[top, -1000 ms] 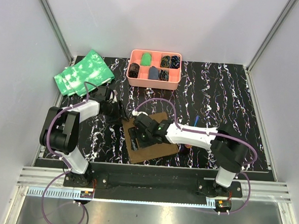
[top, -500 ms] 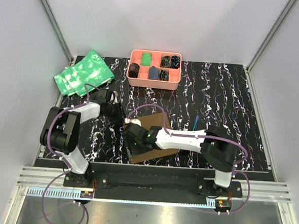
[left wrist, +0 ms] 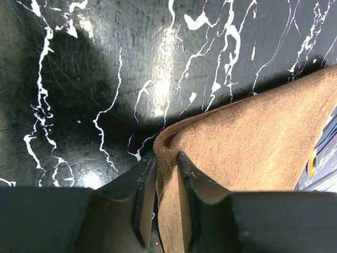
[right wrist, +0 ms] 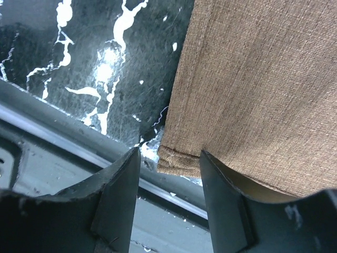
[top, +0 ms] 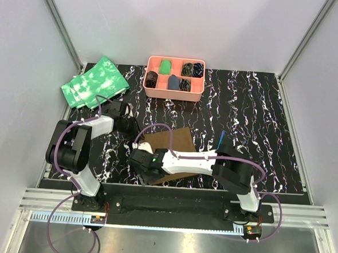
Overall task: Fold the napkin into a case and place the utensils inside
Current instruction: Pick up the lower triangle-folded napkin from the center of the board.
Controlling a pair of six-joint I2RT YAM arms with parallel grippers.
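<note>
Grey-walled enclosure with a black, white-veined tabletop (top: pixel 262 109), seen from above and from both wrists. Along the far edge stand a pink compartment tray (top: pixel 174 94), its sections holding small dark and green items too small to tell apart, and, in the far-left corner, a pile of green white-mottled cloths (top: pixel 95 82). The brown napkin (top: pixel 171 139) lies near the middle of the tabletop, close to the near edge, flat over most of its area and partly covered by the right arm, which reaches across it towards the left. Left hand (top: pixel 135 137): at the napkin's far-left corner; in the left wrist view its two fingers (left wrist: pixel 141 200) are drawn close together, with a raised fold of the cloth's edge pinched upright in the narrow gap between them, and the rest of the cloth spreads away to the right. Right hand (top: pixel 137 166): at the napkin's near-left corner; in the right wrist view its fingers (right wrist: pixel 118 200) are spread, the hemmed corner lies in the gap between them, the cloth passes under one finger, and the other finger stands just clear of it over bare tabletop beside the metal edge rail (right wrist: pixel 63 142). A slim blue utensil (top: pixel 222 135) lies on the tabletop to the right of the napkin, apart from the cloth.
</note>
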